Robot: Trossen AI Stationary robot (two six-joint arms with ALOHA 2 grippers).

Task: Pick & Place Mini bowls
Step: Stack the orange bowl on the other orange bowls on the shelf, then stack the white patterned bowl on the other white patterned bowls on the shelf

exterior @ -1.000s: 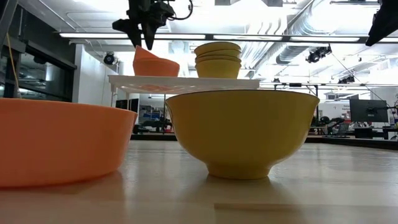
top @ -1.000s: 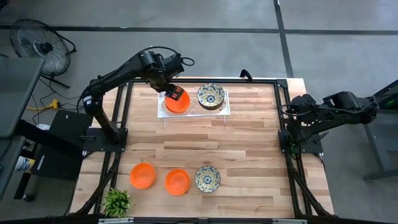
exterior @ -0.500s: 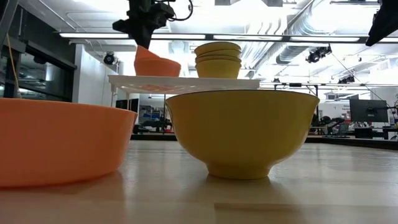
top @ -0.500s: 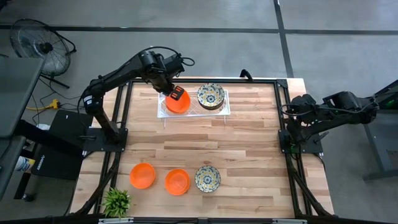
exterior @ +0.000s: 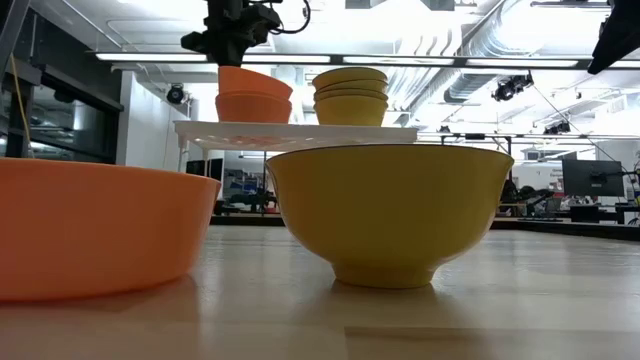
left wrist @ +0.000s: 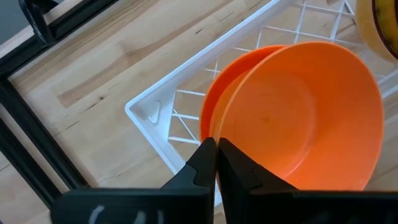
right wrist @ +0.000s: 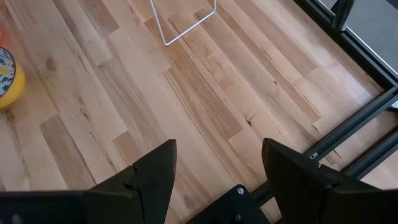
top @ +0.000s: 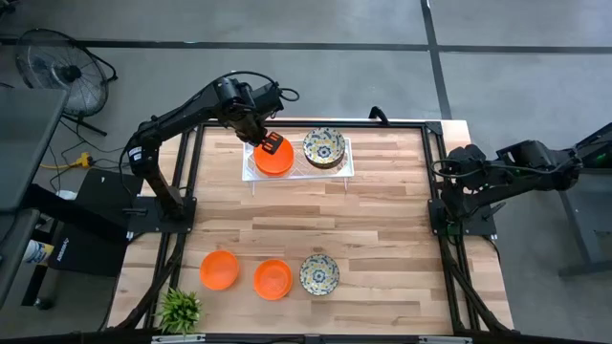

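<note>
Grey concrete floor (top: 316, 24) around the wooden tabletop (top: 316, 215); a floor fan (top: 59, 69) at left; ceiling strip lights (exterior: 150, 57)

The table (top: 316, 220) is pale wood in planks, smooth with a slight sheen, framed in matt black metal. The orange bowls (left wrist: 298, 118) look like smooth glossy plastic or glazed ware, and the patterned bowls (top: 323, 146) are glossy too. The tray (left wrist: 155, 112) is white lattice, plastic or coated wire.
</note>
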